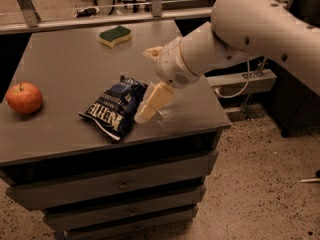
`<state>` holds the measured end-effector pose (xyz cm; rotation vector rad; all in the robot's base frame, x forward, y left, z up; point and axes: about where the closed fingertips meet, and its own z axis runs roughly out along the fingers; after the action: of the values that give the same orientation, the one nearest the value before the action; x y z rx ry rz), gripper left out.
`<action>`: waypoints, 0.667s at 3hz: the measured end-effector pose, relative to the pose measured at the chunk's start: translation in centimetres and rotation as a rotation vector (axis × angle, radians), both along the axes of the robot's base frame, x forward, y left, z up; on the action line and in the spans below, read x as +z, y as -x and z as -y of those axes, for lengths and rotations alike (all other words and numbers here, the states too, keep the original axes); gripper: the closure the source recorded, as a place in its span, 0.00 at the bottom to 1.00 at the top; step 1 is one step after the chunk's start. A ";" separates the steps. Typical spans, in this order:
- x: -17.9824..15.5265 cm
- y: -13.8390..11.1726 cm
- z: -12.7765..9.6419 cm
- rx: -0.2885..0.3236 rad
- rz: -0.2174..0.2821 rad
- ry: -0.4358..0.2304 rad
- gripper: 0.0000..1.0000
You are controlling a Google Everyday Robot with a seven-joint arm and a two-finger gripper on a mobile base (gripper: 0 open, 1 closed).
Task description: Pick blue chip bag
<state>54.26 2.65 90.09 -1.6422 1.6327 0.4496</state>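
Observation:
The blue chip bag (114, 108) lies flat near the front edge of the grey table (65, 64), dark navy foil with white block lettering. My gripper (145, 86) hangs over the bag's right end on a thick white arm that comes in from the upper right. It is open: one cream finger (150, 103) slants down to the bag's right edge, and the other (152, 51) shows above the wrist. It holds nothing.
A red apple (24, 98) sits at the table's left edge. A green and yellow sponge (115, 36) lies at the back. Drawers (120, 184) run below the tabletop. A speckled floor lies to the right, with a rail behind the table.

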 end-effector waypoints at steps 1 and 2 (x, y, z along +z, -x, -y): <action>-1.5 -1.2 -1.7 0.018 -0.013 -0.012 0.00; -2.8 -2.2 -3.0 0.029 -0.022 -0.017 0.15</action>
<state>56.47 5.64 87.25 -1.6551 1.6192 0.4968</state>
